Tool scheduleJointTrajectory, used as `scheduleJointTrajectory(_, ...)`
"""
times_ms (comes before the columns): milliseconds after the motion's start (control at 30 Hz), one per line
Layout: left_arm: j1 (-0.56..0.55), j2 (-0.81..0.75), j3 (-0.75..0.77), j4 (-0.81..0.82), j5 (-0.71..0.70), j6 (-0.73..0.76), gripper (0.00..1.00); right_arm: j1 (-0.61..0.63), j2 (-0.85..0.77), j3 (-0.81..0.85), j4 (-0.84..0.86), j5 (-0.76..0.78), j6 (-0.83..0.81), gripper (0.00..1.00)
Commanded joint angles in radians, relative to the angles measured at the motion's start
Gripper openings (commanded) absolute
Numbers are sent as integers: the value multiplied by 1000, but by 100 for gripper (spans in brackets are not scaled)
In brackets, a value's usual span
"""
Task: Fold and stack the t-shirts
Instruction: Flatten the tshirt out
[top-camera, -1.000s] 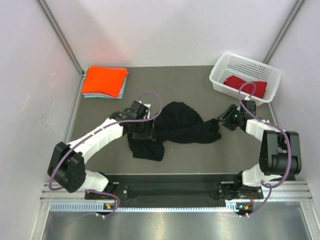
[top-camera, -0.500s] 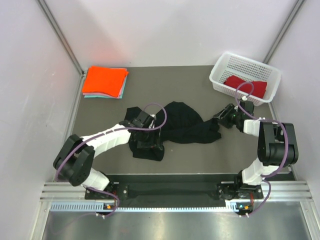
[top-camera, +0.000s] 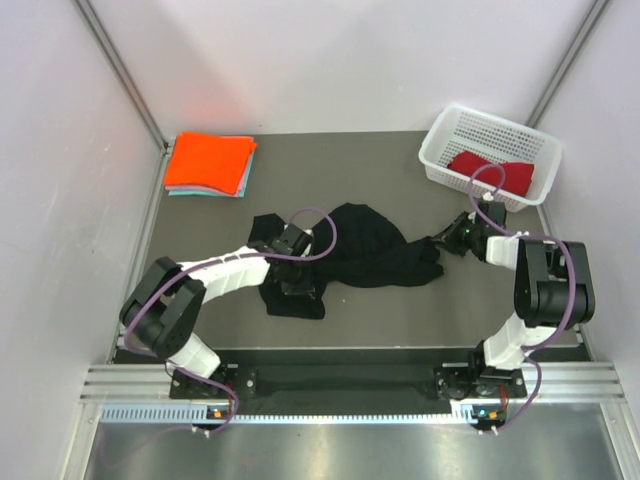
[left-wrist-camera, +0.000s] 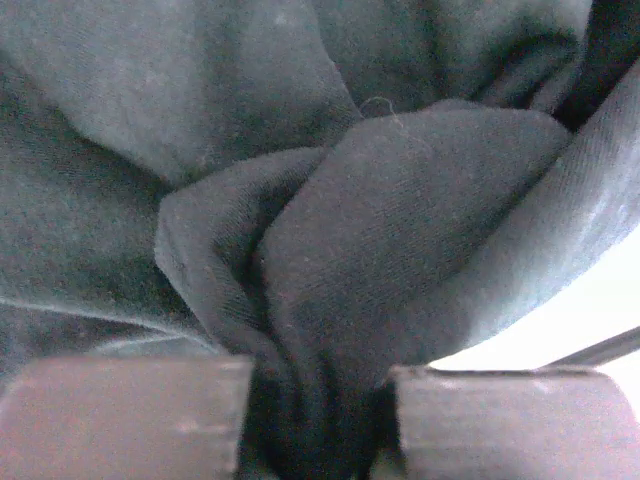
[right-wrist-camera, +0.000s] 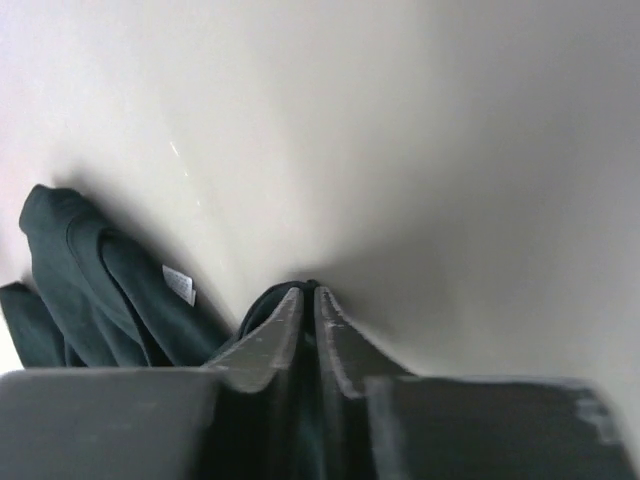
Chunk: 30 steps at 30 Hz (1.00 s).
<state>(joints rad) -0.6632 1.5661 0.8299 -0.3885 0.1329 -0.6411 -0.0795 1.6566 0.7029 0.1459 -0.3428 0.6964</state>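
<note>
The black t-shirt (top-camera: 365, 245) lies crumpled mid-counter, its long axis running left to right between the two arms. The left pincer (left-wrist-camera: 320, 410) is clenched on a bunch of cloth at the shirt's left near part. The right pincer (right-wrist-camera: 308, 302) pinches a fold at its right end. Spreading it likely means drawing the ends apart.

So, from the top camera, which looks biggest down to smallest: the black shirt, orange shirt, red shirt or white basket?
1. black shirt, loosely spread out.
2. basket.
3. orange shirt, folded.
4. red shirt, bunched in the basket; clearly smaller than the orange one, so that pair is not close.
</note>
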Motion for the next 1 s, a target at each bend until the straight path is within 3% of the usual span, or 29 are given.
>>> scheduleJointTrajectory(0,-4,-6,34,22,-24,1,5,4,38,29,-20,39,-37,4)
scheduleJointTrajectory(33,-4,-9,38,10,-27,3,0,3,43,38,-20,38,-40,0)
scheduleJointTrajectory(167,-4,-46,80,-53,-64,12,0,0,5,119,-38,25,-72,0)
scheduleJointTrajectory(233,-6,-66,178,-142,-123,34,0,-3,-53,164,-107,53,-84,0)
scheduleJointTrajectory(267,-6,-75,227,-239,-229,69,0,-3,-123,232,-142,63,-107,0)
scheduleJointTrajectory(367,-6,-103,507,-434,-413,151,0,-3,-266,424,-383,166,-161,0)
scheduleJointTrajectory(567,-6,-120,1036,-605,-521,265,0,-9,-539,720,-549,286,-212,0)
scheduleJointTrajectory(667,-7,-133,1202,-667,-457,265,0,-13,-667,808,-624,338,-204,0)
scheduleJointTrajectory(733,-6,-167,1227,-673,-342,265,0,-11,-724,839,-673,384,-206,0)
scheduleJointTrajectory(967,-6,-368,1052,-577,-14,201,0,-13,-928,938,-790,519,-212,0)
